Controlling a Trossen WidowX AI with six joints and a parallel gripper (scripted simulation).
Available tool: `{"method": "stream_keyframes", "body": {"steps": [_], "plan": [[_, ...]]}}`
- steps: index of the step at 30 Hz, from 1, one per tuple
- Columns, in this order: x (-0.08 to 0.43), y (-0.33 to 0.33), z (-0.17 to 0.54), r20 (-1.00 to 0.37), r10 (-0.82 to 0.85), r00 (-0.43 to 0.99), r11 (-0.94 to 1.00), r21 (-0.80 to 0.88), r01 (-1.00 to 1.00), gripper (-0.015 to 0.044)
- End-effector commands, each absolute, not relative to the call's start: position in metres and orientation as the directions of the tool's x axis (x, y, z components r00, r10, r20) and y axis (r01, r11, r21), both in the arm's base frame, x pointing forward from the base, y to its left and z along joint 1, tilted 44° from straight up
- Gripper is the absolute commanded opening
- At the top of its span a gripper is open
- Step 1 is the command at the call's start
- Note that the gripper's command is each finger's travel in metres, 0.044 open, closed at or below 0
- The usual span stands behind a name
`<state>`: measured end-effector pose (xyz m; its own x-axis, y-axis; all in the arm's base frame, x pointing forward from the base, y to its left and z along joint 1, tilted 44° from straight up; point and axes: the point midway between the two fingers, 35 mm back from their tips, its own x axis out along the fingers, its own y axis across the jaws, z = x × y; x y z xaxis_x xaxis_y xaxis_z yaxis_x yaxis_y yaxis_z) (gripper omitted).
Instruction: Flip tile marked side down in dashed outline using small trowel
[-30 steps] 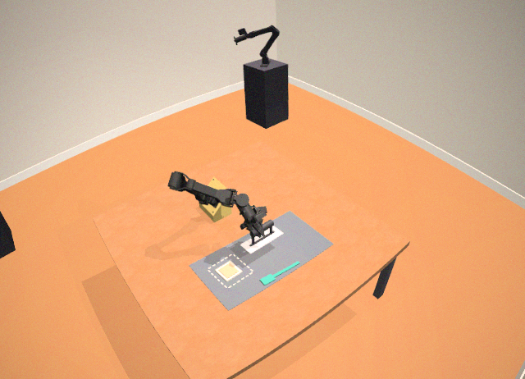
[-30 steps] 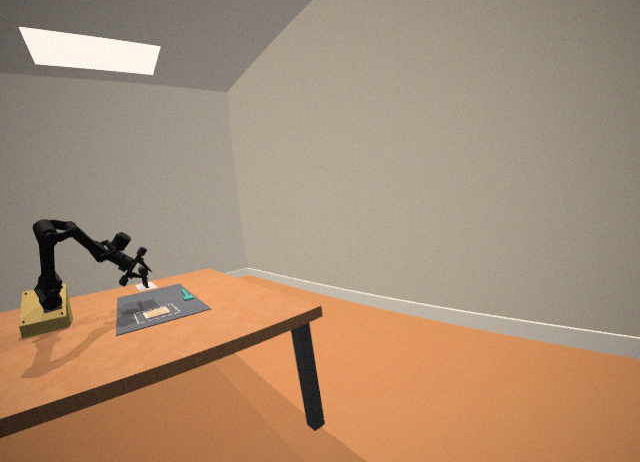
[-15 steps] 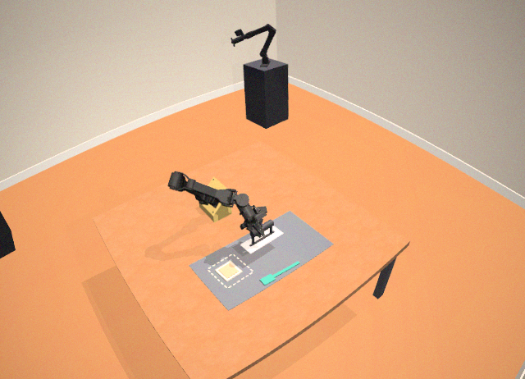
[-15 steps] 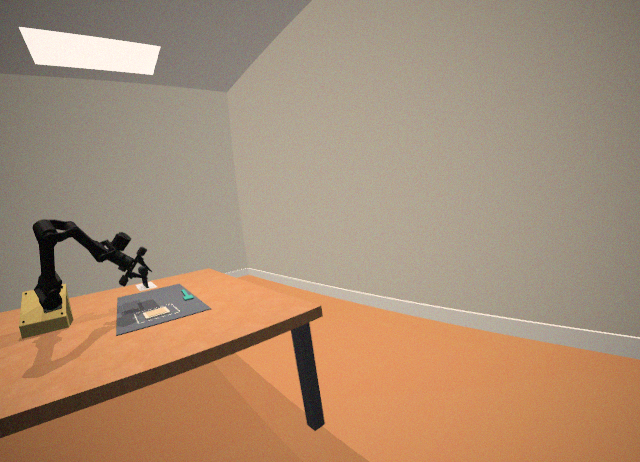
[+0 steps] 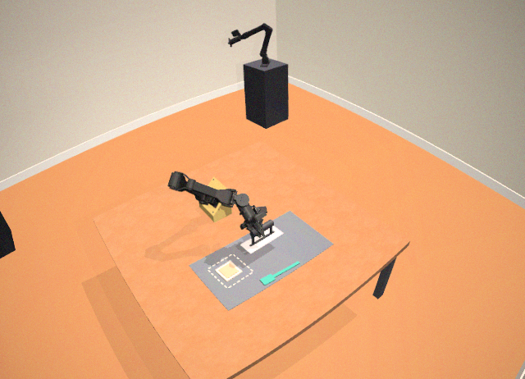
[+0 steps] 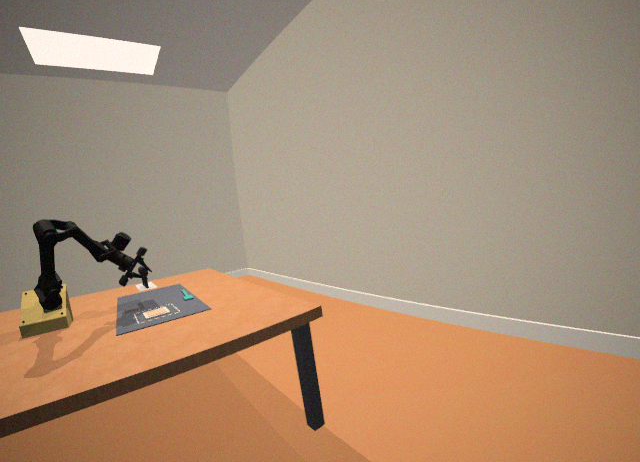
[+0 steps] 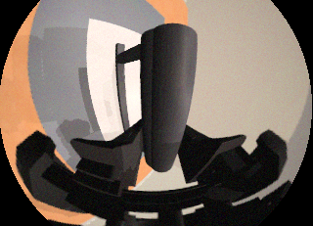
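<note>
My gripper [image 5: 262, 230] [image 6: 143, 272] [image 7: 158, 119] is shut on the black bar handle of the trowel, whose flat white blade [image 5: 250, 248] [image 6: 146, 286] [image 7: 101, 65] hangs level, a little above the mat [image 5: 305, 239] [image 6: 165, 293]. The trowel is off to one side of the tile and does not touch it. The tile [image 5: 229, 271] [image 6: 156, 312] lies flat inside the dashed outline [image 5: 228, 287]. Its upper face is tan with a pale border. I cannot tell whether that is its marked side.
A teal spatula [image 5: 267, 279] [image 6: 186, 295] lies on the mat near its edge, beside the dashed outline. The arm's yellow base block [image 5: 220, 215] [image 6: 43, 320] stands on the table behind the mat. A second arm stands on a dark pedestal [image 5: 266, 95], away from the table.
</note>
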<state>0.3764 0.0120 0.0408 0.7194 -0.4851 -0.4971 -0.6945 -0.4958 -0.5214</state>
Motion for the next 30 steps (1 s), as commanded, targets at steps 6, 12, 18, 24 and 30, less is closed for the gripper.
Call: {"method": "stream_keyframes", "body": {"steps": [6, 12, 18, 24, 30], "plan": [[0.376, 0.026, 0.021, -0.519, -0.514, 0.683, -0.435, -0.528, -0.729, 0.0], [0.374, 0.043, -0.002, -0.53, -0.544, 0.651, -0.377, -0.539, -0.754, 0.0], [0.369, 0.061, -0.023, -0.528, -0.571, 0.628, -0.327, -0.556, -0.764, 0.0], [0.362, 0.074, -0.043, -0.507, -0.608, 0.61, -0.291, -0.572, -0.766, 0.0], [0.355, 0.087, -0.062, -0.471, -0.644, 0.603, -0.271, -0.596, -0.756, 0.0]]}}
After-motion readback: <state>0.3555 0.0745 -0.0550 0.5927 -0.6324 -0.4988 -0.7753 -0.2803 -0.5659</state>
